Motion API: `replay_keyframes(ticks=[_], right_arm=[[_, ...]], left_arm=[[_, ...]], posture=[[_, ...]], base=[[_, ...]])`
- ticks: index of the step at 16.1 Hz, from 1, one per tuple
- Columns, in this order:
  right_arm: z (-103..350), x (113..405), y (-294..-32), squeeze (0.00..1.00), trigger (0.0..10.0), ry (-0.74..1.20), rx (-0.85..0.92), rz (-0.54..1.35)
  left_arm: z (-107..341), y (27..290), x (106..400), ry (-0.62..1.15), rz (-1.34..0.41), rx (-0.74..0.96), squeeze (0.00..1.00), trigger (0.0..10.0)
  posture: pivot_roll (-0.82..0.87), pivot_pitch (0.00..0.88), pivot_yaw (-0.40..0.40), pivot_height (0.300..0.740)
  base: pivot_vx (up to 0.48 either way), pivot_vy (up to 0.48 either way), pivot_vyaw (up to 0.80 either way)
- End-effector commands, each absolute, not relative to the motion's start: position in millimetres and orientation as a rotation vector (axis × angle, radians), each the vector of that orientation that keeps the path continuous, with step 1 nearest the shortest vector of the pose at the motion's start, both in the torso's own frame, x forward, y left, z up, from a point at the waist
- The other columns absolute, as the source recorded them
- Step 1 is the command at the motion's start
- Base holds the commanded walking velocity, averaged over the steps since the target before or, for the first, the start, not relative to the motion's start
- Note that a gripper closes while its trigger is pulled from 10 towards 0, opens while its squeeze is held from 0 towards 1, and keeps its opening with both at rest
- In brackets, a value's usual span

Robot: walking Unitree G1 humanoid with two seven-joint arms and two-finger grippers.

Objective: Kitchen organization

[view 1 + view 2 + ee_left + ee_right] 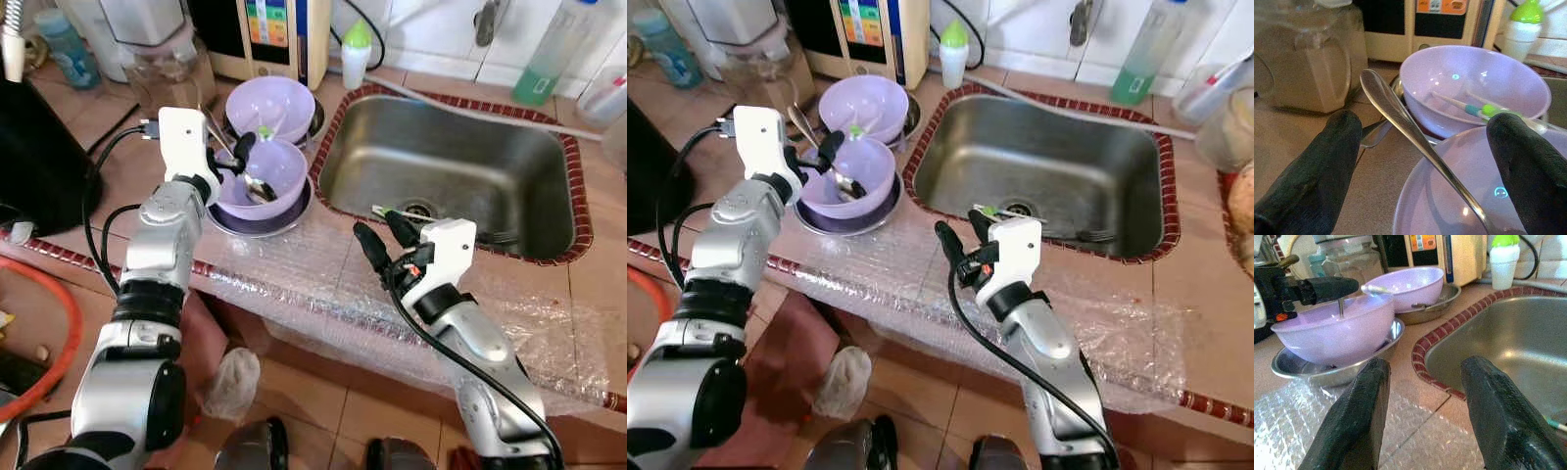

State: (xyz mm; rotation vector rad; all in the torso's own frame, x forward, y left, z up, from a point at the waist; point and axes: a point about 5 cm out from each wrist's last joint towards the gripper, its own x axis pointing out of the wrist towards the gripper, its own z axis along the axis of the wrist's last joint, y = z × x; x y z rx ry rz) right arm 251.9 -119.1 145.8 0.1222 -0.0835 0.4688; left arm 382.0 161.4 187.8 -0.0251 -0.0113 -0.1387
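At the left of the counter, the left gripper (pixel 240 157) hangs with its black fingers spread wide either side of the slim polished steel spoon (pixel 1415 139), whose bowl end rests in the near lilac plastic bowl (pixel 277 176) on a shallow steel dish (pixel 257 224). The spoon looks light, stiff and slippery, so I judge mid-handle the best hold. Further right, near the steel sink (pixel 446 166), the right gripper (pixel 384 238) hovers spread and empty above the bubble wrap sheet (pixel 294 264).

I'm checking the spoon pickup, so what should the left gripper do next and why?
Probably close the fingers: the left gripper is open, straddling the spoon handle that leans out of the near purple bowl. Nothing is gripped yet.
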Motion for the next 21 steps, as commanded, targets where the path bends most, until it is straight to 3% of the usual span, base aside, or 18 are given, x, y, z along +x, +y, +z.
replay_keyframes(ticks=[1,3,4,5,21], right_arm=[[149,248,-117,0.00,10.0,-0.084,0.125,0.492],[152,245,-116,0.00,10.0,-0.071,0.114,0.522],[152,244,-116,0.00,10.0,-0.067,0.113,0.525],[152,245,-116,0.00,10.0,-0.063,0.112,0.526],[150,253,-111,0.00,10.0,-0.054,0.111,0.548]], left_arm=[[188,165,385,-0.001,-0.124,-0.029,0.00,10.0],[191,167,388,-0.012,-0.113,-0.047,0.00,4.0],[192,166,389,-0.018,-0.113,-0.049,0.00,2.9],[193,167,390,-0.022,-0.112,-0.051,0.00,0.0],[196,179,392,-0.033,-0.068,-0.034,0.00,0.0]], posture=[[-0.09,0.190,0.055,0.740],[-0.10,0.193,0.048,0.740],[-0.10,0.193,0.048,0.740],[-0.09,0.192,0.046,0.740],[-0.07,0.174,0.047,0.740]], base=[[0.000,0.000,0.00],[0.000,0.000,0.00],[0.000,0.000,0.00],[0.000,0.000,0.00],[0.000,0.000,0.00]])
